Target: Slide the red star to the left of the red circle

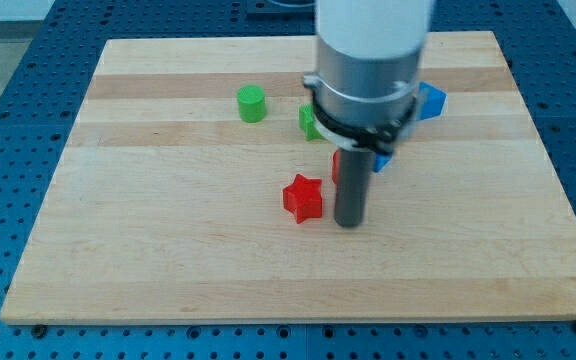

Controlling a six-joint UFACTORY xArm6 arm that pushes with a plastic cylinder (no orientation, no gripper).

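Observation:
The red star [303, 197] lies near the middle of the wooden board [168, 250]. My tip [349, 223] stands just to the star's right, a small gap apart. The red circle [336, 166] is mostly hidden behind the rod; only a red sliver shows above and to the right of the star. The star lies to the left of and slightly below that sliver.
A green cylinder [252, 103] stands at the upper middle. A green block [311, 122] is partly hidden behind the arm. One blue block [431, 100] shows at the arm's right and another blue piece [382, 160] below it.

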